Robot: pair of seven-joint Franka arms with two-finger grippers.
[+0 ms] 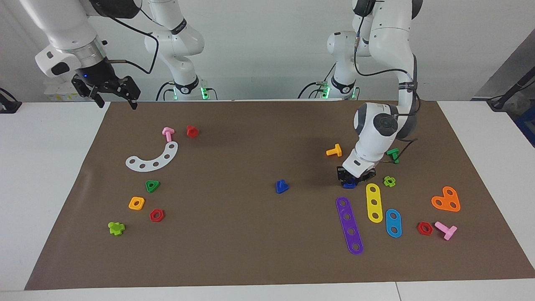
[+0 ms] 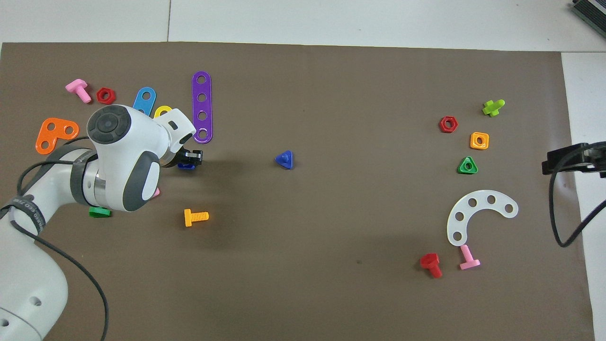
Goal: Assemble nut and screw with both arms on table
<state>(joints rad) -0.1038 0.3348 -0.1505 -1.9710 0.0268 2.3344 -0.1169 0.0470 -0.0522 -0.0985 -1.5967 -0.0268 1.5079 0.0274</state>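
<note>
A white counter carries a wide brown mat. Near the mat's middle lies the blue screw. Toward the left arm's end from the screw lie purple, yellow and blue strips; toward the right arm's end, a white curved strip.

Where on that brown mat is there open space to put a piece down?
Widest bare stretch: the mat around the screw, between the purple strip and the white arc. Also open: the band nearest the robots, past the orange bolt. It is crowded around the left gripper, on the nut.
</note>
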